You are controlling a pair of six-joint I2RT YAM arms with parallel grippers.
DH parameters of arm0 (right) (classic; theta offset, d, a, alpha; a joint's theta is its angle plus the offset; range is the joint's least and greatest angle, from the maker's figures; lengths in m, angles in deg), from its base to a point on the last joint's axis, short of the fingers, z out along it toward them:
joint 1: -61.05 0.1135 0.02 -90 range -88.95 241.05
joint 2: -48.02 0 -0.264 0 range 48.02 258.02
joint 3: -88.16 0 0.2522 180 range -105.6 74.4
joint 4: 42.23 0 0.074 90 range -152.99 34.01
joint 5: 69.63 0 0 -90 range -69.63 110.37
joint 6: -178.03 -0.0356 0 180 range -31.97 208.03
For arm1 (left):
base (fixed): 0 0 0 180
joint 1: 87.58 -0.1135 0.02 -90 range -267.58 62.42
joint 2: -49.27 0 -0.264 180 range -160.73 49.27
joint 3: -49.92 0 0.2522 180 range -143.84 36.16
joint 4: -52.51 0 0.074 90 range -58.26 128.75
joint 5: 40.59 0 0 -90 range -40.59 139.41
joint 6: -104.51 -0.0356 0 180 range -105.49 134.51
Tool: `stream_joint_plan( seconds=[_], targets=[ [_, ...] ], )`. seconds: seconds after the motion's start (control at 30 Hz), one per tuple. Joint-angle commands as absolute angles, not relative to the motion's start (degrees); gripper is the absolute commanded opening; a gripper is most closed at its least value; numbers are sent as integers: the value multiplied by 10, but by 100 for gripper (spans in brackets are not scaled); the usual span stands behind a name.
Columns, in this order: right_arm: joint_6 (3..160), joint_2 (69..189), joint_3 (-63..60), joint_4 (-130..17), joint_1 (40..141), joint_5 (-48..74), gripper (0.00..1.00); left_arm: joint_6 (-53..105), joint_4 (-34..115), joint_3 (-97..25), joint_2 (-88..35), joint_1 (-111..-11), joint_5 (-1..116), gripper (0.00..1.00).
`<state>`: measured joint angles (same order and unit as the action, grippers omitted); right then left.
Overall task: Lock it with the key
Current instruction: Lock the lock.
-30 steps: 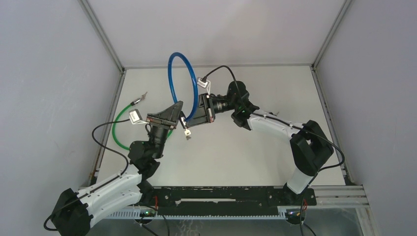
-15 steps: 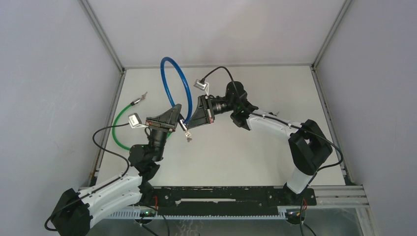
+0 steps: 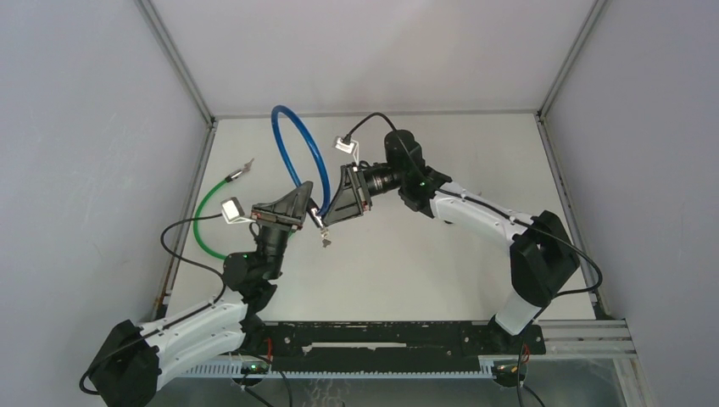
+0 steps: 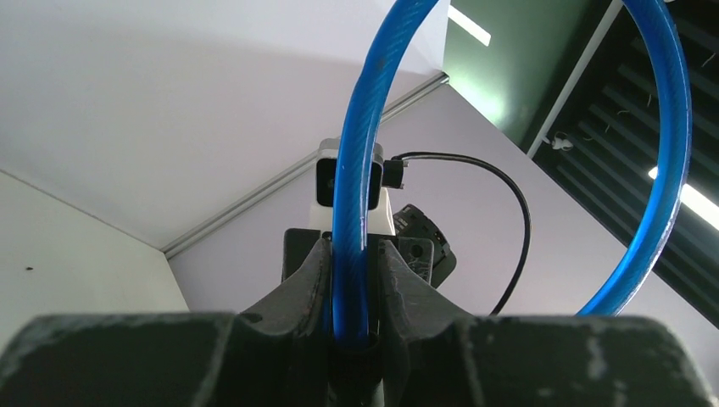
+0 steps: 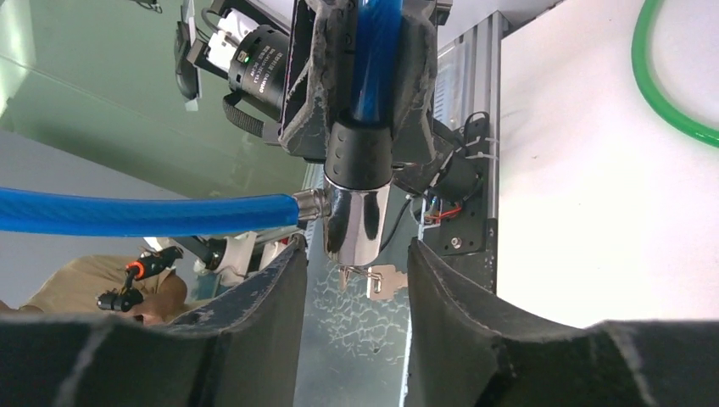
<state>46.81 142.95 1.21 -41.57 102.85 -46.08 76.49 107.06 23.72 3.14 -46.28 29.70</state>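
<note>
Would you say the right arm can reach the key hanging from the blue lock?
Probably yes: the right hand stands open around the chrome lock barrel, and the key hangs between its fingers, unobstructed.

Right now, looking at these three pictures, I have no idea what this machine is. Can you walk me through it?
These are two robot arms bolted at the near edge of a white table. One picture looks down from above. The other two come from small cameras on each arm's wrist, so you see that arm's own fingers. The left gripper is clamped on a blue plastic-coated cable lock loop, holding it up off the table. The right gripper is open, its fingers either side of the lock's shiny metal barrel, not touching it. Its small silver keys hang at the barrel's end. A second, green cable lies on the table to the left.
</note>
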Motion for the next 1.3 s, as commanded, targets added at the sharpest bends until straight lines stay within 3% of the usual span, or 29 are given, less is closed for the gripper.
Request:
stream_joint_plan(
  seconds=[0.0,0.47,0.63,0.73,0.83,0.87,1.03,1.17,1.27],
  targets=[
    [521,1424,-25,-452,1041,-475,54,752,1127,228,29,-463,320,0],
    [527,1476,-70,-461,1053,-508,56,741,1180,239,5,-464,336,0],
    [509,1488,-70,-442,1051,-510,50,708,1185,240,11,-462,345,0],
    [503,1492,-71,-433,1052,-506,40,705,1188,240,10,-460,345,0],
    [479,1501,-73,-417,1046,-510,13,697,1190,244,10,-460,350,0],
    [459,1507,-73,-399,1044,-516,10,692,1190,246,11,-460,350,0],
    [382,1508,-57,-292,1040,-528,21,691,1190,260,14,-460,340,0],
    [376,1513,-58,-283,1039,-536,17,689,1191,262,15,-460,335,0],
    [394,1514,-50,-320,1023,-530,32,693,1192,275,33,-460,295,0]
  ],
)
